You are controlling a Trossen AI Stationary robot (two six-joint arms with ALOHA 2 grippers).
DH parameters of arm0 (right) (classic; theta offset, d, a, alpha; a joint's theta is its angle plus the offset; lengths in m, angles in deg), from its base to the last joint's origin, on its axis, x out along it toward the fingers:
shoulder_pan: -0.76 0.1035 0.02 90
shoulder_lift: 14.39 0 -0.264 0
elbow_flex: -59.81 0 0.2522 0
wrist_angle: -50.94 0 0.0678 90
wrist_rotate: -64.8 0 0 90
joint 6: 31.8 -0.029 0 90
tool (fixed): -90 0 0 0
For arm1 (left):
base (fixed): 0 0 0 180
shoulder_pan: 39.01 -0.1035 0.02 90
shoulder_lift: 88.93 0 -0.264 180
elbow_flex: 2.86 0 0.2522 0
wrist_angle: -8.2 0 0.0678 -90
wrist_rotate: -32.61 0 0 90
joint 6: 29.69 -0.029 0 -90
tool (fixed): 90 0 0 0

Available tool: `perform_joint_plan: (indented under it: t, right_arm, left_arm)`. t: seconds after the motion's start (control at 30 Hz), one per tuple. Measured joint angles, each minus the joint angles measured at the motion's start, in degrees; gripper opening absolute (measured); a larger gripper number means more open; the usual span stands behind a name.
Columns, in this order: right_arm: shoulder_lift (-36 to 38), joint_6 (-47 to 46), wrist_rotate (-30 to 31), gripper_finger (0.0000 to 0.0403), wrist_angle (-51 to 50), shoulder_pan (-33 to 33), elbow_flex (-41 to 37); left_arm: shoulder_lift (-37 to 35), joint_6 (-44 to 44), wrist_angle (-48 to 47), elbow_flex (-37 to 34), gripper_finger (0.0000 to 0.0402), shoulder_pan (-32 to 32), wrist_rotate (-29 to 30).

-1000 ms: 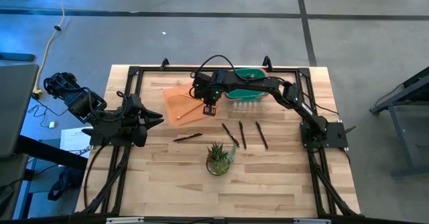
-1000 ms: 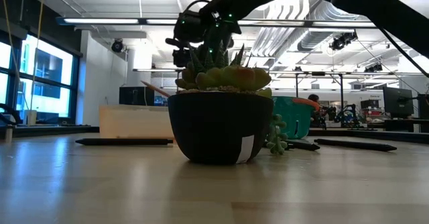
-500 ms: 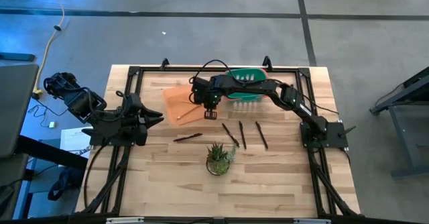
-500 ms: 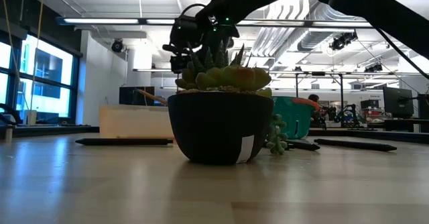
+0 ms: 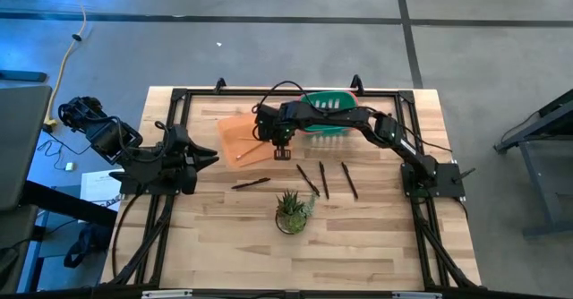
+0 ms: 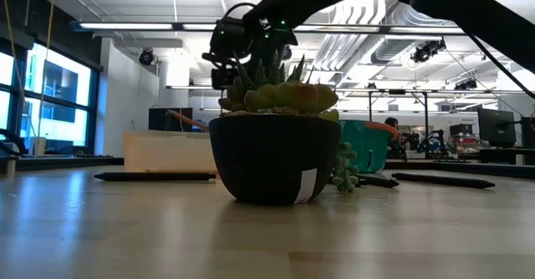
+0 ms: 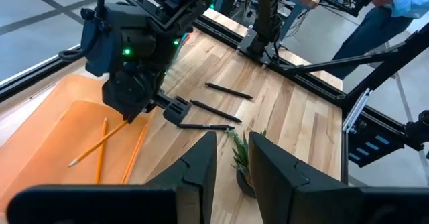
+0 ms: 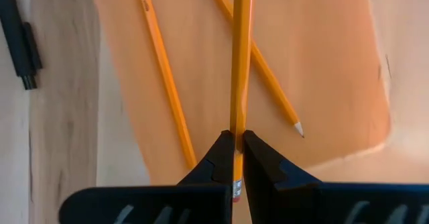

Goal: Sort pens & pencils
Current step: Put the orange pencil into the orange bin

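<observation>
The wooden desk point(image 5: 376, 245) carries an orange tray point(image 5: 235, 133) near its far edge, left of a teal basket point(image 5: 329, 131). The right gripper point(image 5: 280, 147) hangs over the tray's near right corner, jaws clamped on a pencil point(image 8: 240, 56) that runs straight out from between the fingertips above two pencils point(image 8: 164, 83) lying in the tray. Four dark pens point(image 5: 324, 181) lie mid-desk, behind a potted succulent point(image 5: 292, 211). The left gripper point(image 5: 208, 158) waits at the left edge, jaws slightly apart, empty.
</observation>
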Motion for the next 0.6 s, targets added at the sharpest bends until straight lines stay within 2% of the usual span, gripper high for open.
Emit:
perform_joint_plan:
  t: [0.6]
  right_arm:
    - [0.0, -0.24, -1.87, 0.0014, -1.0, 0.07, -0.02]
  left_arm:
    - [0.0, 0.35, 0.02, 0.0, 0.0076, 0.0, 0.0]
